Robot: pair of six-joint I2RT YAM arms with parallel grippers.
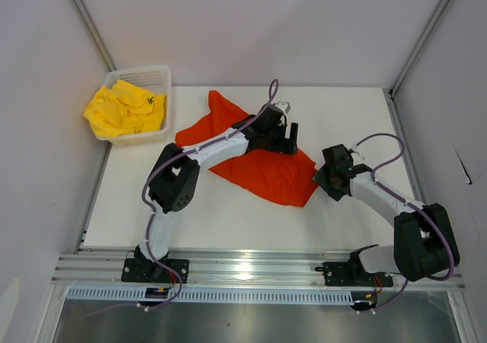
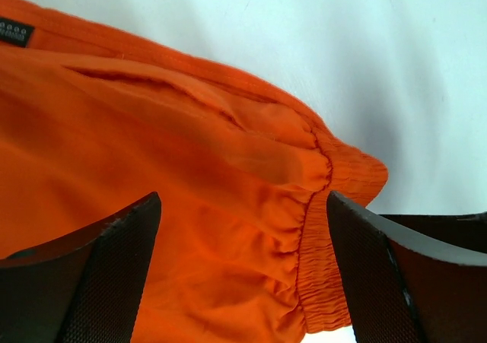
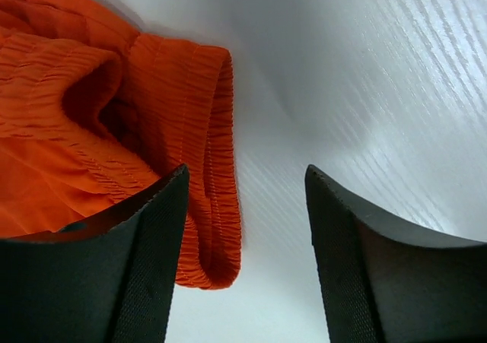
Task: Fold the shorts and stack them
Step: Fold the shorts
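1. White mesh basket [image 1: 141,72]: far left corner of the table [image 1: 228,221], well apart from both grippers.
2. Yellow shorts [image 1: 122,111]: bunched inside the basket, spilling over its left rim.
3. Orange-red shorts [image 1: 262,172]: crumpled flat at mid-table, one tip pointing far-left towards the basket, the other ending near-right.
4. Metal rail [image 1: 251,267]: along the near edge, carrying both arm bases.
5. In the way: left arm [image 1: 213,149] laid across the orange-red shorts from near-left, covering a band through their middle in the top view.
6. Hard to make out: small black label [image 2: 15,32] on the fabric at the left edge of the left wrist view (lettering too small to read); folds of the yellow shorts inside the basket; rest of the orange-red shorts cut off in both wrist views.
7. Left gripper [image 2: 243,271]: elbow raised near-left, forearm stretched right and far, wrist pointing down over the far right part of the orange-red shorts; jaws spread wide, gathered elastic waistband below the gap, nothing clamped.
8. Right gripper [image 3: 243,259]: arm bent back from the near-right base, reaching left to the near-right tip of the orange-red shorts; jaws apart, waistband fold against the left finger [image 3: 137,267], bare table across the remaining gap, nothing pinched.
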